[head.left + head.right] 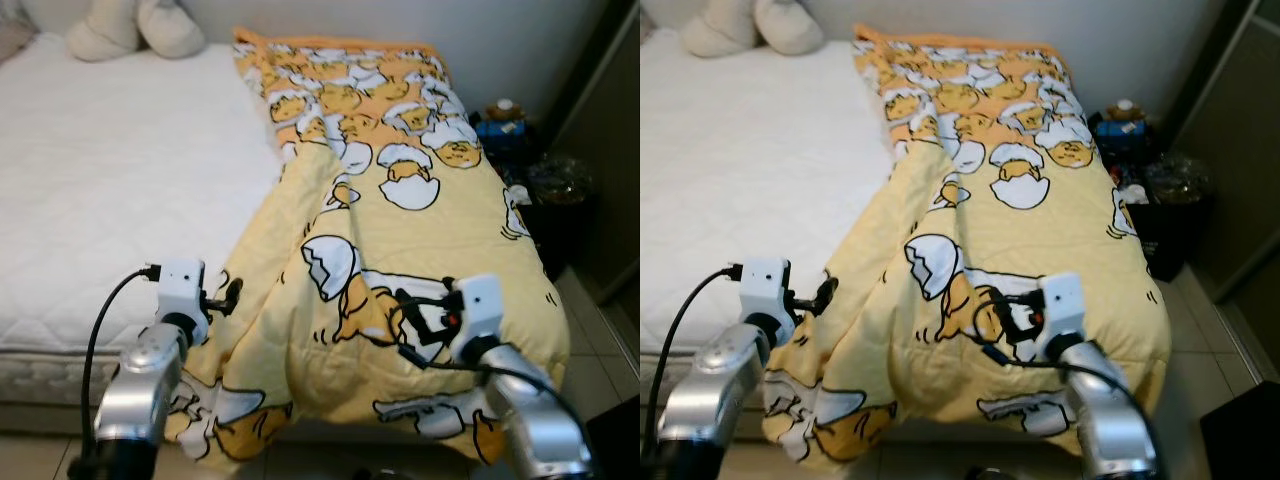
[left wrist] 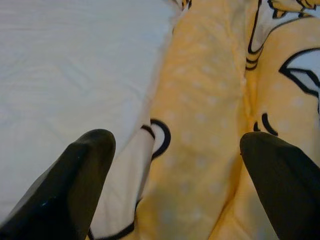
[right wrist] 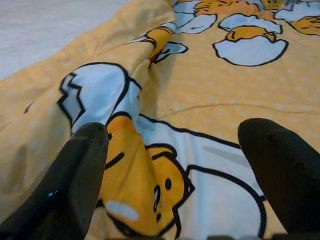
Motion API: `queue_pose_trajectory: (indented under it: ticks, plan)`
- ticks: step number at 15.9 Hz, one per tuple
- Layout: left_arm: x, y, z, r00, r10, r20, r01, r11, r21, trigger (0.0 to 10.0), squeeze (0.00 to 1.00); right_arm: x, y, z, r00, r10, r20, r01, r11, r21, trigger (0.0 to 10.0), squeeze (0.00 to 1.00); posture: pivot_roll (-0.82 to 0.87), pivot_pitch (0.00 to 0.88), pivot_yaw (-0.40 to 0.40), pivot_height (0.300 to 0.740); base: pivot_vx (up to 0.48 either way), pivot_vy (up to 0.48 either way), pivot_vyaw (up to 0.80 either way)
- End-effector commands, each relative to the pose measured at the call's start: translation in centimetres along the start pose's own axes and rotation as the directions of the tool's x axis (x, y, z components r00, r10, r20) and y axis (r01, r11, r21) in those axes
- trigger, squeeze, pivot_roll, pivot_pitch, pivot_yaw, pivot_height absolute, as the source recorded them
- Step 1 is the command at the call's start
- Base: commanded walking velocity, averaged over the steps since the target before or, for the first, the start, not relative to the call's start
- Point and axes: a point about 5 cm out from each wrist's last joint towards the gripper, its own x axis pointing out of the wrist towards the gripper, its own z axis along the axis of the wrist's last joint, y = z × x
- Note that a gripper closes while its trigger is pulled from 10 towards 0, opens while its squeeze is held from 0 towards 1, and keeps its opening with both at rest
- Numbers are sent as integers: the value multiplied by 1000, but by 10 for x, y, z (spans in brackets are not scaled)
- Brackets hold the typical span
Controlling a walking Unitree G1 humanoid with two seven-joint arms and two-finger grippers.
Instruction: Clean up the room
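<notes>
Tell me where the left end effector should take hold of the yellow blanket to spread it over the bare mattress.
Probably the blanket's loose left edge near the bed's foot, where it bunches against the white mattress. The left end effector is open and straddles that edge, so reach in at a low angle from the foot side. The raised fold gives the fingers fabric to pinch.

In front of me is the bed (image 1: 90, 180), its white mattress bare on my left. A yellow egg-print blanket (image 1: 400, 250) covers its right half, draping over the foot. The two feet of a cream plush toy sit at the head.
</notes>
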Motion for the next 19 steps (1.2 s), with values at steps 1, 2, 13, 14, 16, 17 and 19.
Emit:
queue_pose_trajectory:
  ticks: [1,2,13,14,16,17,19]
  plan:
    - [6,4,6,1000,-18,-4,18,1000,12,10000,1000,1,0,8,999,46,10,-46,999,-8,10000,0,-67,0,-1,740,0,0,0]
    - [9,6,11,1000,-22,5,22,1000,14,10000,1000,2,-1,11,998,60,12,-60,998,-24,10000,0,-70,0,0,740,0,0,0]
    - [-3,-33,36,971,-82,226,69,996,62,10000,0,3,22,-6,999,-46,-4,46,999,22,10000,0,-46,0,15,740,0,254,-257]
    - [-7,-31,35,970,-74,230,58,995,75,10000,0,5,23,-4,999,-42,8,42,999,5,10000,0,-44,0,16,740,0,480,0]
    - [-12,-25,33,972,-45,229,29,997,76,10000,0,9,19,3,996,-69,49,71,997,-31,10000,0,-36,0,11,740,0,480,0]
    - [-12,-23,33,973,-37,228,20,997,77,10000,0,10,17,4,996,-77,52,79,996,-37,10000,0,-36,0,11,740,0,480,0]
    - [-14,-20,33,973,-21,228,4,997,75,10000,0,12,14,6,994,-91,59,94,994,-56,10000,0,-27,0,3,740,0,480,0]
